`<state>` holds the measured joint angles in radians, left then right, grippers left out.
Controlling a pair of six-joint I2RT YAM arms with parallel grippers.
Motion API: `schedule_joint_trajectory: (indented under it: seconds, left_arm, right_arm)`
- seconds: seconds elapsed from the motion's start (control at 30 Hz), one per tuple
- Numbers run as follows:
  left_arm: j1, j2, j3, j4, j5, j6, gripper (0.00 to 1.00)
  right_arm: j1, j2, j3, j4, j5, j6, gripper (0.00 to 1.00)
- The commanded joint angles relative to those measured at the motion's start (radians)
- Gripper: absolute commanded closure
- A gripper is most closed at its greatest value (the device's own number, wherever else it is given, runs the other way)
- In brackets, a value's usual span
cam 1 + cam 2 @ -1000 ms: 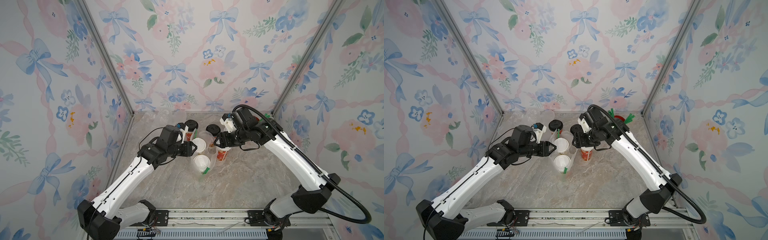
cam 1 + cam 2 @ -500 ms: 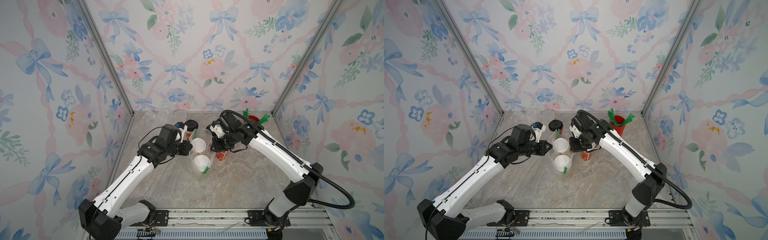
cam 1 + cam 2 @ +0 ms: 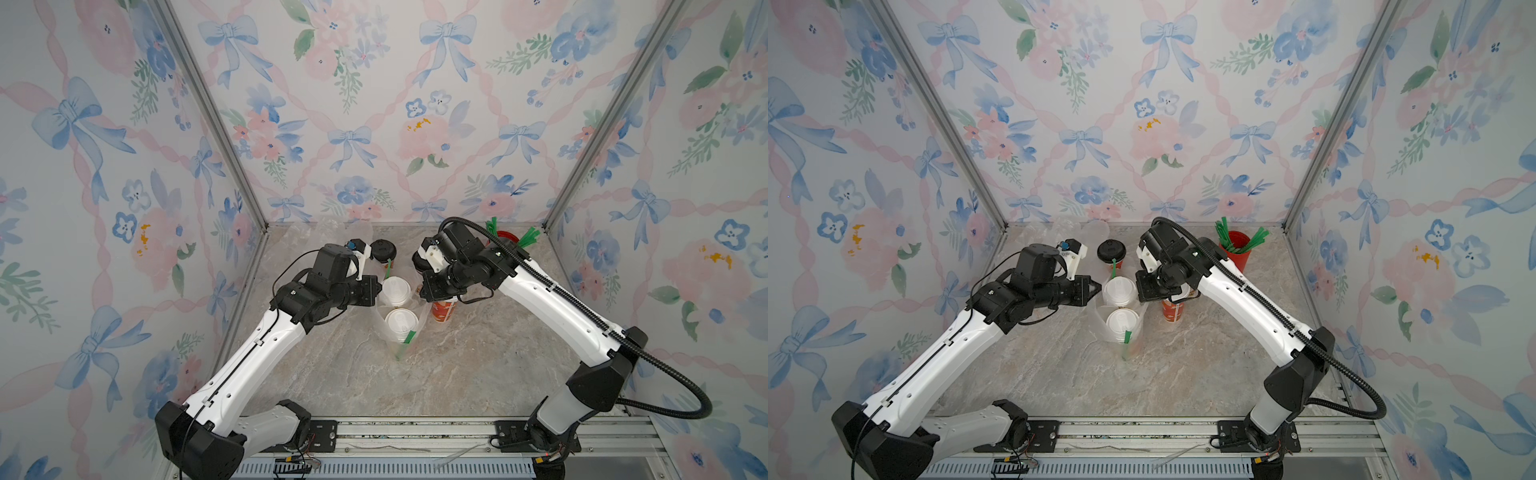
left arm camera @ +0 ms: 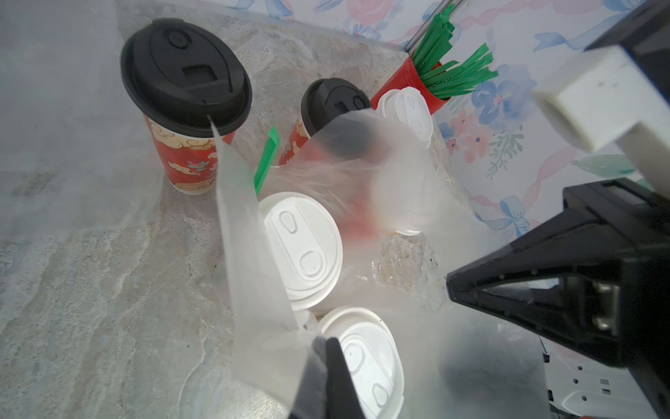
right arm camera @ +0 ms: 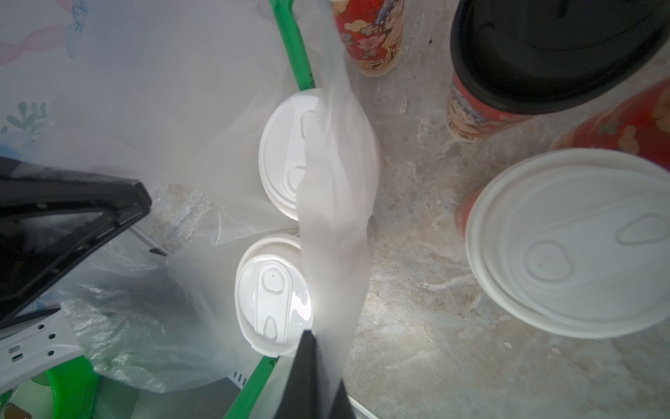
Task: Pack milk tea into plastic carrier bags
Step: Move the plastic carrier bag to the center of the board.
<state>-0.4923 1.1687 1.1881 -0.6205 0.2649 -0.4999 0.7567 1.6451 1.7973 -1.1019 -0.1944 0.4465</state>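
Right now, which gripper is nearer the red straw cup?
Right. The right gripper, pinching a plastic carrier bag handle, is on the bag's side facing the red straw cup; the left gripper pinches the far handle, beyond the bagged cups.

Light: bright, even and diffuse in both top views; the marble table (image 3: pixel 457 374) is evenly lit.
Shadows: soft and faint, along the table's left edge under the left arm (image 3: pixel 257 353).
Glare: in the right wrist view a white-lidded milk tea cup (image 5: pixel 273 301) shines blown-out through the carrier bag (image 5: pixel 337 217).
Blur: bag film close to both wrist lenses is milky and out of focus; the top views are sharp.
Distortion: wide-angle stretch toward the wrist views' edges.
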Motion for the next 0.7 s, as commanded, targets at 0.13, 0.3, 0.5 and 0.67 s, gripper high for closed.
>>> schedule_joint_trajectory:
  seconds: [0.13,0.3,0.5,0.67]
  left_arm:
    - [0.072,-0.006,0.024,0.002,-0.008,0.029,1.00]
    - [0.143,0.012,0.031,0.002,0.012,0.066,1.00]
    - [0.247,0.030,0.056,0.002,0.050,0.118,1.00]
    - [0.336,0.066,0.074,0.003,0.077,0.173,1.00]
  right_arm:
    - [0.023,0.062,0.096,0.039,0.000,0.019,1.00]
    - [0.035,0.150,0.185,0.060,-0.013,0.017,1.00]
    - [0.055,0.269,0.330,0.062,-0.008,0.008,1.00]
    - [0.061,0.354,0.421,0.103,-0.008,0.011,1.00]
